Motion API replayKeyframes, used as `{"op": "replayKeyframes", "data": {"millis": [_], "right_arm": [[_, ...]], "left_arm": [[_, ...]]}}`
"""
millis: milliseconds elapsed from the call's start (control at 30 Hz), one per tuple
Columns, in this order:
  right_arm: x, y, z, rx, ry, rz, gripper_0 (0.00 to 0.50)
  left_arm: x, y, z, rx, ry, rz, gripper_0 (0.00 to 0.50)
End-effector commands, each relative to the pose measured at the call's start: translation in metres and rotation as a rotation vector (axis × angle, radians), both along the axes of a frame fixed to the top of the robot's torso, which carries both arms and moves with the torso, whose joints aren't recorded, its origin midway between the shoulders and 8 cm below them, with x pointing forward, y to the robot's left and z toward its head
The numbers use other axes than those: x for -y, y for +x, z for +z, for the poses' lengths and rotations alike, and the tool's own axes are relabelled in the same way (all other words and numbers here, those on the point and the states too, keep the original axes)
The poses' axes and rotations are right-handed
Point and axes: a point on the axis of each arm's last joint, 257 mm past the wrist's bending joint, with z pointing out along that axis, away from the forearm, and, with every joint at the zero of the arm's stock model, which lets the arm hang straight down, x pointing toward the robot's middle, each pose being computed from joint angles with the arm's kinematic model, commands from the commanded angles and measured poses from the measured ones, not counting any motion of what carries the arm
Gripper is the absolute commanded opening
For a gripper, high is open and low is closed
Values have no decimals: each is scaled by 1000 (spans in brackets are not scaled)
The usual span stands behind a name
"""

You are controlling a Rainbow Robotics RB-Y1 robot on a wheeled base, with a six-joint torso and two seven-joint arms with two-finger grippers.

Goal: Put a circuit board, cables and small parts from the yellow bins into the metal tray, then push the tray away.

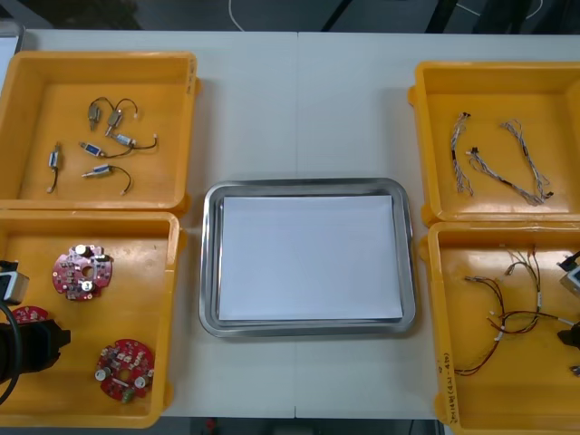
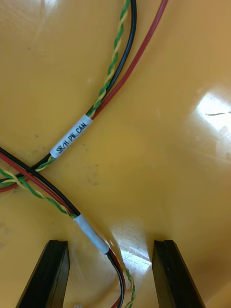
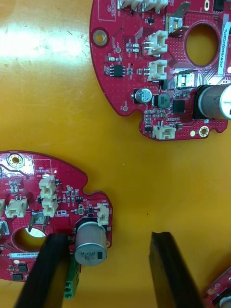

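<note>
**kit:** How far into the tray run are you?

**me:** Barely started, I reckon. The tray (image 1: 210, 263) sits between the bins (image 1: 100, 56), white inside, with nothing in it. Both arms are low for a first pick. The left gripper (image 3: 108, 238) is wide open and holding nothing. It's over a board (image 3: 48, 211) in the near left bin, with the board's silver can (image 3: 90, 248) between the fingers, close to one of them. The right gripper (image 2: 111, 242) is also wide open and holding nothing, astride a cable (image 2: 91, 233) in the near right bin.

**kit:** Next move?

**me:** My guess is drop a touch, close, lift, then carry to the tray. I'd nudge the left one first so it grabs the board's edge, not just the can.

**kit:** Stock count?

**me:** Four bins, two trays, three boards (image 1: 83, 270). I count six parts (image 1: 93, 147) in the far left bin. I count three thin cables (image 1: 472, 156) in the far right bin, but the ones under my right arm are tangled, so I can't count those.
</note>
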Motion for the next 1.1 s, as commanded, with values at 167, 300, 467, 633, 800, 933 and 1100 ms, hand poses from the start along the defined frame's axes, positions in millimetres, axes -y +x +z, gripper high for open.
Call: {"op": "replayKeyframes", "data": {"millis": [167, 300, 467, 633, 800, 933, 1100], "right_arm": [[6, 0, -2, -15, -44, 40, 500], [2, 0, -5, -14, -36, 41, 500], [-1, 1, -9, -15, -28, 39, 500], [0, 1, -11, -17, -26, 35, 427], [-1, 1, -12, -17, -23, 33, 0], [-2, 2, -11, -13, -16, 31, 0], [-3, 10, -4, 8, -19, 38, 0]], "left_arm": [[4, 6, 1, 13, -3, 4, 0], [4, 6, 1, 13, -6, 4, 0], [3, 8, 5, 20, -9, 9, 0], [2, 13, 15, 29, -4, 8, 0], [-2, 14, 33, 11, 21, 6, 0], [-2, 13, 53, -4, 43, -1, 0], [8, 16, 78, -11, 74, -34, 0]]}}
